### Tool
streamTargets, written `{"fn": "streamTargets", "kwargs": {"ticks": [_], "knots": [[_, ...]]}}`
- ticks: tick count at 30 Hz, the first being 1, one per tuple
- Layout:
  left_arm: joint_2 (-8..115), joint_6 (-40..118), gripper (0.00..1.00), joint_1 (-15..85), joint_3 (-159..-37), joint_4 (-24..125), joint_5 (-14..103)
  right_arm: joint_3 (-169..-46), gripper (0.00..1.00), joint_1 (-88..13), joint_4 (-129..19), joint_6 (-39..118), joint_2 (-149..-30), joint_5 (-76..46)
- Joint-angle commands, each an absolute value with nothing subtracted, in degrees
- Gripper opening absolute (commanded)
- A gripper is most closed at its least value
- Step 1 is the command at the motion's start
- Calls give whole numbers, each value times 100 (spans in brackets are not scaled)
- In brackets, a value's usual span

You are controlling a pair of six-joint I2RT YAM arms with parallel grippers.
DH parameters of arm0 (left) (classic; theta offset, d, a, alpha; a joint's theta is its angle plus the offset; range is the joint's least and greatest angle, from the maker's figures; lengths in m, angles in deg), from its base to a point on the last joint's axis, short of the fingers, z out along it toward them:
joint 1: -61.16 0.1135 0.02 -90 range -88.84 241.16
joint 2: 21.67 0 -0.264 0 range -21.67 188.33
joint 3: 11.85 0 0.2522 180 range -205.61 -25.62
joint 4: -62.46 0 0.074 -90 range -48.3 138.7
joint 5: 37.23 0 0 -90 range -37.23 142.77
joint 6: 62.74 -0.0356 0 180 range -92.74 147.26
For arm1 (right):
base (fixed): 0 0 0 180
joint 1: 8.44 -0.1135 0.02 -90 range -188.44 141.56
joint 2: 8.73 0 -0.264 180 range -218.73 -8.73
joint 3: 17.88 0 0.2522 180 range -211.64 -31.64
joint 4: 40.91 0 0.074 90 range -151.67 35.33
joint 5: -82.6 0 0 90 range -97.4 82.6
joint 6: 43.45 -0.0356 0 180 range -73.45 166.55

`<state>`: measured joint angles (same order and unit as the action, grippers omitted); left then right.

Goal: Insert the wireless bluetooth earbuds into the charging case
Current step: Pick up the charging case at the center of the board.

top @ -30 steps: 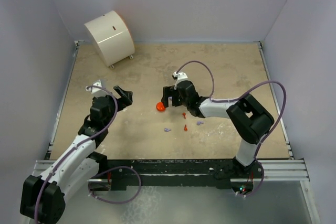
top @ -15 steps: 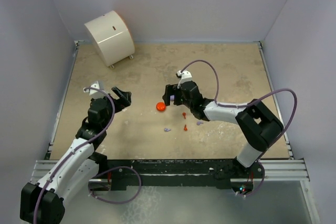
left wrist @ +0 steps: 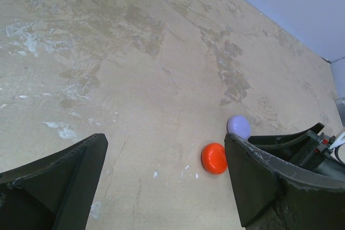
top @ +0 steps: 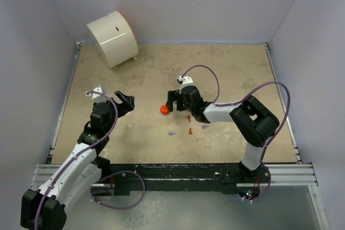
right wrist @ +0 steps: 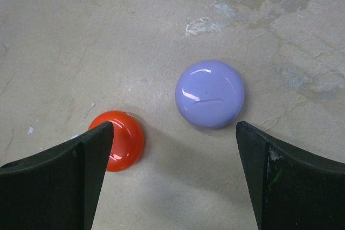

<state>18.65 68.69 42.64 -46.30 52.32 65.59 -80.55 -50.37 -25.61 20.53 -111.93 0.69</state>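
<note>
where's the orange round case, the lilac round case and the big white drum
orange round case (right wrist: 124, 137): right wrist view, on its glossy domed top
lilac round case (right wrist: 209, 93): right wrist view, middle of its top
white drum (top: 112, 37): top external view, on its curved side

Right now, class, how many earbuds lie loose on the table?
4: two red-orange earbuds centrally, one lilac earbud left of them, another right. The right arm may hide more.

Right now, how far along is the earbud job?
Nothing is done yet: four earbuds lie loose. The open right gripper hovers over the red case and lilac case, which both look shut. The left gripper, open, holds nothing. Opening the cases and inserting remain.
</note>
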Motion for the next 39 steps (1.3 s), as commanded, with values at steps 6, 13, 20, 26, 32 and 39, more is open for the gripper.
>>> {"fn": "streamTargets", "kwargs": {"ticks": [6, 13, 20, 26, 32, 39], "knots": [[1854, 6903, 89, 4235, -4579, 5429, 6678, -8621, 96, -5034, -2537, 2009, -11436, 98], [1850, 6875, 89, 4232, -4556, 5439, 6732, -8729, 95, -5061, -2541, 2001, -11500, -91], [1839, 6857, 89, 4236, -4515, 5425, 6760, -8926, 95, -5141, -2636, 1978, -11734, -11], [1845, 6831, 89, 4240, -4520, 5447, 6774, -9175, 95, -5141, -2926, 1957, -11974, 552], [1914, 6804, 90, 4241, -4525, 5499, 6786, -9437, 91, -5145, -3247, 2057, -12173, 901], [1946, 6796, 90, 4236, -4547, 5514, 6786, -9456, 88, -5307, -3301, 2041, -11982, 518]]}}
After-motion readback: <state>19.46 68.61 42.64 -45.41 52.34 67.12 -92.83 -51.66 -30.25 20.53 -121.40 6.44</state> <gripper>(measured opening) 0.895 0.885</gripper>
